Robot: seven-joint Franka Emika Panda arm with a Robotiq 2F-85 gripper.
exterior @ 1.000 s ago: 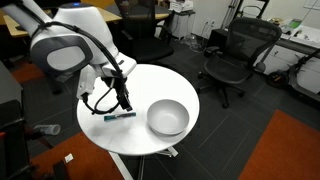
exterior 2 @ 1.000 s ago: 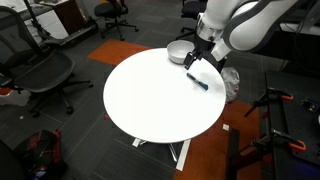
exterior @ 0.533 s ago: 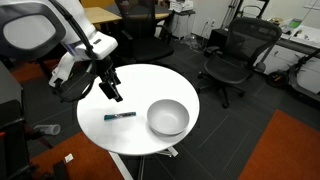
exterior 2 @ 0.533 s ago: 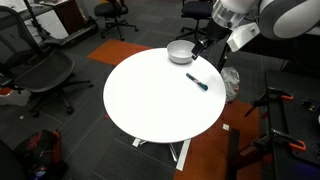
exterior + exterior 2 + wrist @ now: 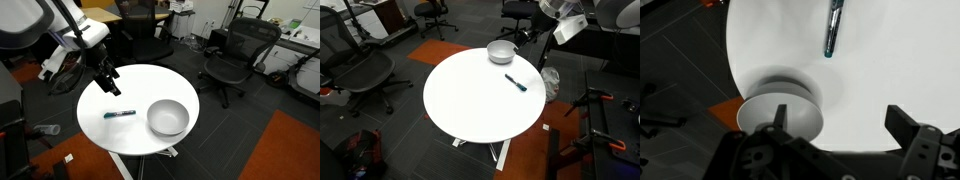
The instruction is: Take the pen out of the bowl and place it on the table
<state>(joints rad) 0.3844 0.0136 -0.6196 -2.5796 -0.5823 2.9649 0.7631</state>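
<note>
Up and away from the pen (image 5: pixel 120 114) the gripper (image 5: pixel 108 82) had risen since a second before, when it hung just over it; now it stood higher and further toward the table's (image 5: pixel 150 85) edge. From the wrist view its two fingers (image 5: pixel 902 122) were spread wide apart with nothing between them. The pen lay flat on the white top beneath and ahead of the gripper, out past the fingertips in the wrist view (image 5: pixel 832 27), touched by nothing. It was outside the bowl (image 5: pixel 168 117), near it but with bare table between the two. The bowl sat upright on the table, lower than the gripper and off to one side of it, its rim showing just beside one finger in the wrist view (image 5: pixel 780 112). In an exterior view the pen (image 5: pixel 516 83) lay apart from the bowl (image 5: pixel 501 52), closer to the table's middle.
</note>
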